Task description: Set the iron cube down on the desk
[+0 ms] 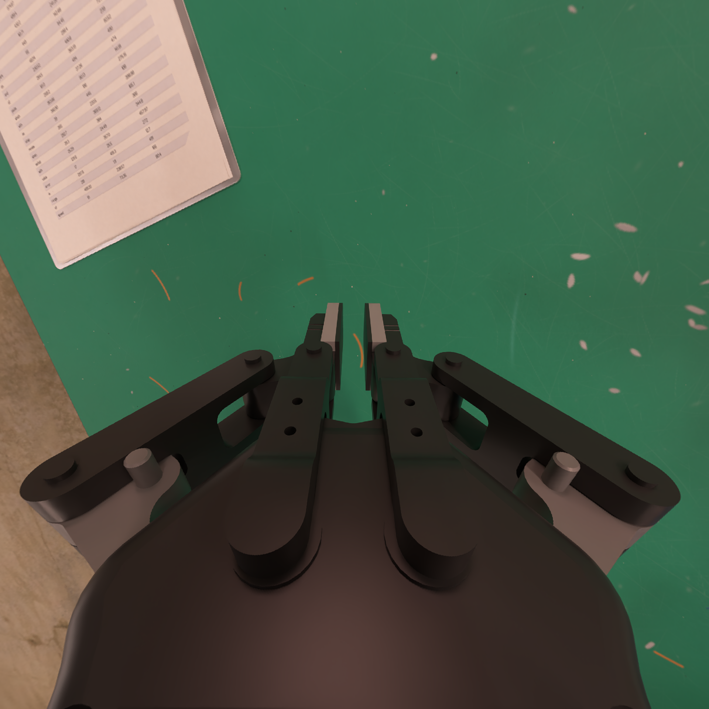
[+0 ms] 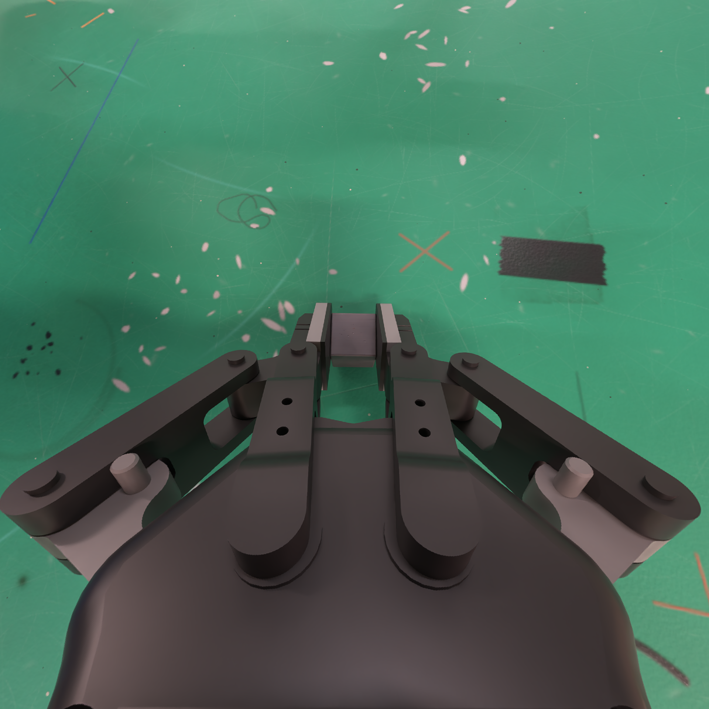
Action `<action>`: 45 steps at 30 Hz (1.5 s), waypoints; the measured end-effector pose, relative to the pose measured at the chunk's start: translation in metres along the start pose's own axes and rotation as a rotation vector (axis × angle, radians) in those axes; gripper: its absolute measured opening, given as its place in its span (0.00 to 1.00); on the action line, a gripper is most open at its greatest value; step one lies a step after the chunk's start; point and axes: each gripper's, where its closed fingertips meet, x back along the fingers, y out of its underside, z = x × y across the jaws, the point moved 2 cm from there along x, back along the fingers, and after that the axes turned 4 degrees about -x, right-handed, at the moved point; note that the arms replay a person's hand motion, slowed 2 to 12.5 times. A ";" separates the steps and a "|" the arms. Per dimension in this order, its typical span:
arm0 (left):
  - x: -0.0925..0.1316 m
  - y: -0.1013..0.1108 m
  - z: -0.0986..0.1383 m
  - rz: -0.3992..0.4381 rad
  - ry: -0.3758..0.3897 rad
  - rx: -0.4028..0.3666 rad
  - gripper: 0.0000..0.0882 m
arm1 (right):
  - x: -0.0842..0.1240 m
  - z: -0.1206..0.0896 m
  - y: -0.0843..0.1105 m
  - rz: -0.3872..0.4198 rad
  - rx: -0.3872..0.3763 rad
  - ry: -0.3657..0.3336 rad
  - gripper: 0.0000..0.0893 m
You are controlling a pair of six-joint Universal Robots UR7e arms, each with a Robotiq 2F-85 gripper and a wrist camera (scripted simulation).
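In the right wrist view my right gripper is shut on the iron cube, a small dull grey block held between the two pads. The cube sits over the green desk mat, with a faint shadow just beyond it; I cannot tell whether it touches the mat. In the left wrist view my left gripper hangs over the green mat. Its pads stand almost together with a narrow gap and hold nothing. The cube does not show in the left wrist view.
A clipboard with a printed sheet lies at the mat's far left, by the brown desk edge. A strip of black tape, a tan cross mark, pen scribbles and pale flecks lie on the mat.
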 end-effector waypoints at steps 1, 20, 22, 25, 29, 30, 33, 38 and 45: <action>0.000 -0.001 -0.001 0.009 -0.002 0.004 0.11 | 0.000 0.000 0.000 0.000 -0.001 -0.001 0.22; -0.002 -0.030 -0.001 0.202 0.045 0.051 0.13 | 0.000 0.001 0.000 0.002 -0.025 -0.013 0.22; -0.003 -0.033 0.001 0.213 0.052 0.041 0.14 | 0.000 0.001 0.000 0.002 -0.025 -0.013 0.22; -0.005 -0.037 0.002 0.229 0.053 0.031 0.16 | 0.000 0.001 0.000 0.002 -0.025 -0.013 0.22; -0.008 -0.042 0.002 0.251 0.042 0.037 0.19 | 0.000 0.001 0.000 0.002 -0.025 -0.013 0.22; -0.008 -0.043 0.001 0.257 0.037 0.042 0.20 | 0.000 0.001 0.000 0.002 -0.025 -0.013 0.22; -0.009 -0.047 -0.001 0.277 0.024 0.067 0.26 | 0.000 0.001 0.000 0.002 -0.025 -0.013 0.22; -0.008 -0.056 -0.003 0.326 0.017 0.130 0.34 | 0.000 0.001 0.000 0.002 -0.024 -0.012 0.22; -0.005 -0.070 -0.004 0.416 0.051 0.229 0.40 | 0.000 0.001 0.000 0.002 -0.025 -0.013 0.22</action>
